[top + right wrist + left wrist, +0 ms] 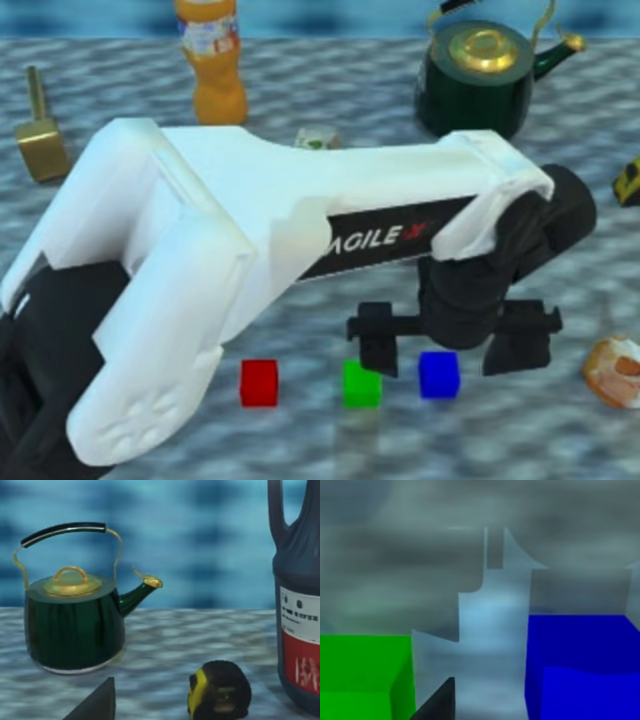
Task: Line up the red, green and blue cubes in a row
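the left gripper hangs low over the table in the lower right-centre of the top view, its black fingers spread wide, one on either side of the blue cube and gripping nothing; whether the pads touch the cube cannot be told. the green cube sits just beside the near finger, close to the blue one, and the red cube lies farther left along the bottom of the frame, all three roughly on one line with uneven gaps. the left wrist view shows green and blue faces close up, with bare tabletop between them. the cubes look light, rigid and smooth-sided, with sharp edges, probably best pinched across two opposite flat faces near mid-height, where a slick surface is least likely to slip. the mottled grey-blue table carries a dark green kettle with brass lid at upper right, an orange bottle at top centre and a brass mallet at upper left. the right gripper is not seen in the top view; its wrist camera faces the kettle, a yellow-and-black tape measure and a dark jug.
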`<action>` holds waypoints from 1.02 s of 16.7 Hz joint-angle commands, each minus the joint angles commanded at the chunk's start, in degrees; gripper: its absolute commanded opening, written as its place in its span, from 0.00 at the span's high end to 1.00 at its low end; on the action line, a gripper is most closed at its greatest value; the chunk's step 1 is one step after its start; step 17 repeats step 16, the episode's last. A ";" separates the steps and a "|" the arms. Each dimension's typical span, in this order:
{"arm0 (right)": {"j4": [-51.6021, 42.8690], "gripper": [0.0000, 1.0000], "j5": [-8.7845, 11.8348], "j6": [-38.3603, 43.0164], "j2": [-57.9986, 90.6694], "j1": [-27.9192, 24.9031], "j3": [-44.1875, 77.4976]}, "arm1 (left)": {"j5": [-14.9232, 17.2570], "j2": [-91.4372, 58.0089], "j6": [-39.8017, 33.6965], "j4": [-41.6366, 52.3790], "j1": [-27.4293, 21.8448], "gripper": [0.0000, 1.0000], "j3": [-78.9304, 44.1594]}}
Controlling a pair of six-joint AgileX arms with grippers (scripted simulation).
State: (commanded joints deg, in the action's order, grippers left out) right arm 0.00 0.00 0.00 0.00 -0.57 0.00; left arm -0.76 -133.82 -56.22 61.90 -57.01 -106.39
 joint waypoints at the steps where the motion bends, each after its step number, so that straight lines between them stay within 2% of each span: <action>1: 0.00 0.00 0.00 0.00 0.00 0.00 0.00 | 0.00 0.00 0.00 0.00 0.00 0.00 0.00; 8: 0.00 0.00 0.00 0.00 0.00 0.00 0.00 | 0.00 0.14 0.01 1.01 -0.06 0.00 -0.98; 14: 0.00 0.00 0.00 0.00 0.00 0.00 0.00 | -0.01 1.91 -0.31 12.60 0.72 0.00 -10.35; 17: 0.00 0.00 0.00 0.00 0.00 0.00 0.00 | -0.03 2.37 -0.27 14.27 0.89 0.00 -11.90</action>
